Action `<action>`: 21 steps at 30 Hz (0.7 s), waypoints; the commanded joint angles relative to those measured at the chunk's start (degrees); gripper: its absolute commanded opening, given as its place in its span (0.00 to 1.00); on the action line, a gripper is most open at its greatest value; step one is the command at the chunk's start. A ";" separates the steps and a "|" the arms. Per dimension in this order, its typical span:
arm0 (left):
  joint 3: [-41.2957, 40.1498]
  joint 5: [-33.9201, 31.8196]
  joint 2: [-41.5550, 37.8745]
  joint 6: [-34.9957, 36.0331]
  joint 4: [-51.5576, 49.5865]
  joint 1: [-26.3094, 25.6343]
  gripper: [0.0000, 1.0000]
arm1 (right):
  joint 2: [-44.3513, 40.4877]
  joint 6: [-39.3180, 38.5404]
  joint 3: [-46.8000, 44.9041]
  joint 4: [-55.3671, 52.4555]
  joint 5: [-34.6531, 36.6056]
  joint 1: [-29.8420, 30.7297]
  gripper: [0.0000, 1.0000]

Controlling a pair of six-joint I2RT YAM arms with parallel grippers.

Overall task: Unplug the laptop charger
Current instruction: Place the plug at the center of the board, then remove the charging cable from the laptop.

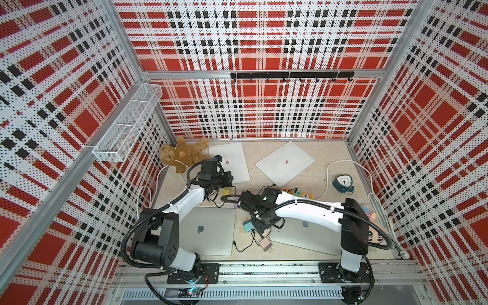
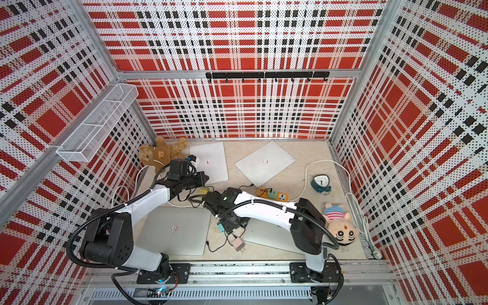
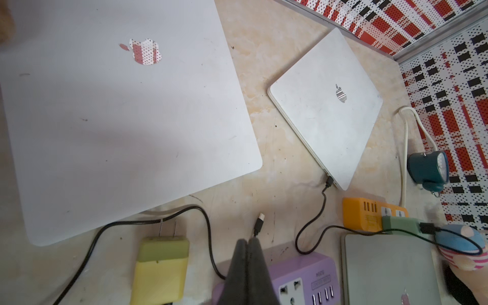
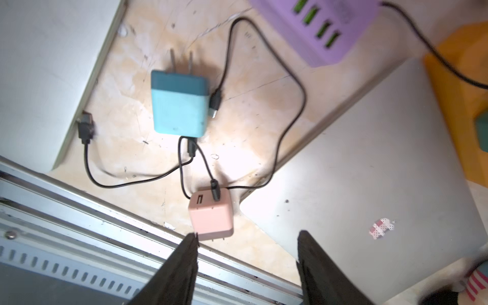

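Note:
A pink charger (image 4: 211, 216) lies loose on the table with its prongs free and a black cable in its port. Just above it, my right gripper (image 4: 248, 235) stands open and empty. A teal charger (image 4: 178, 105) also lies unplugged beside it. My left gripper (image 3: 247, 240) is shut on nothing, over a purple power strip (image 3: 303, 277). A yellow charger (image 3: 161, 266) rests unplugged next to it. A green charger (image 3: 398, 224) sits in the orange power strip (image 3: 361, 214), and its black cable runs to a white laptop (image 3: 327, 105).
Two grey laptops (image 1: 208, 232) (image 1: 303, 235) lie at the front and two white ones (image 1: 232, 161) (image 1: 286, 163) at the back. A teddy bear (image 1: 182, 155), a teal clock (image 1: 343, 182) and a plush doll (image 2: 340, 227) sit near the walls. Loose black cables cross the middle.

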 commanded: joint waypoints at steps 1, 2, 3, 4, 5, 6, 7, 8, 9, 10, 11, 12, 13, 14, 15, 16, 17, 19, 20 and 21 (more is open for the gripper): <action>2.66 -1.58 1.39 2.50 -0.43 -3.29 0.06 | -5.79 2.76 -3.03 3.36 4.82 -3.77 0.62; 3.23 -2.21 1.79 2.94 -0.52 -4.11 0.06 | -7.20 3.17 -3.89 4.41 5.04 -4.84 0.62; 3.63 -2.81 2.21 3.34 -0.72 -4.86 0.07 | -8.67 3.32 -4.85 5.65 5.10 -6.00 0.62; 4.23 -3.40 2.77 3.71 -0.75 -5.68 0.07 | -10.30 3.70 -6.05 7.07 4.97 -7.26 0.62; 4.73 -3.98 3.26 4.02 -0.81 -6.44 0.08 | -12.05 4.17 -7.54 8.91 4.83 -8.71 0.62; 5.26 -4.36 3.81 4.31 -0.88 -7.12 0.08 | -13.35 4.38 -8.82 10.38 4.42 -9.96 0.62; 5.96 -4.81 4.39 4.77 -0.88 -7.97 0.08 | -14.54 4.32 -10.39 12.25 3.66 -11.43 0.62; 6.70 -5.36 5.10 5.36 -0.87 -8.78 0.09 | -15.74 4.56 -11.62 13.87 2.80 -12.83 0.62; 7.26 -6.04 5.70 5.84 -0.87 -9.44 0.09 | -16.92 4.83 -12.86 15.26 1.59 -14.11 0.62; 8.08 -6.83 6.43 6.46 -1.02 -10.29 0.10 | -18.18 5.04 -14.15 17.06 0.84 -15.34 0.62; 8.79 -7.39 7.16 6.94 -1.25 -11.05 0.10 | -19.22 5.27 -15.20 18.44 0.16 -16.30 0.62; 9.58 -7.77 8.02 7.71 -1.47 -11.81 0.10 | -20.30 5.33 -16.29 20.13 -0.71 -17.52 0.62; 10.59 -8.23 8.94 8.56 -1.68 -12.56 0.11 | -21.29 5.33 -17.24 21.71 -1.83 -18.73 0.62; 11.34 -8.64 9.77 9.46 -1.87 -13.24 0.11 | -22.00 5.38 -18.03 22.92 -2.76 -19.79 0.62; 12.38 -9.28 10.82 10.46 -2.27 -14.15 0.11 | -22.69 5.39 -18.74 24.21 -3.42 -20.99 0.62; 13.37 -10.03 11.84 11.60 -2.70 -15.06 0.12 | -23.20 5.41 -19.34 25.40 -4.07 -21.90 0.62; 14.65 -10.75 13.00 12.98 -3.32 -16.09 0.13 | -23.59 5.28 -19.84 26.44 -4.92 -23.02 0.62; 16.77 -11.88 15.10 15.60 -4.34 -17.92 0.14 | -23.74 4.81 -20.26 27.80 -6.29 -25.03 0.62; 17.87 -12.62 16.24 16.99 -4.71 -18.79 0.15 | -23.72 4.53 -20.18 28.18 -6.67 -25.92 0.62; 18.87 -12.84 17.30 18.11 -4.97 -19.56 0.16 | -23.65 4.22 -20.22 28.74 -6.94 -26.69 0.62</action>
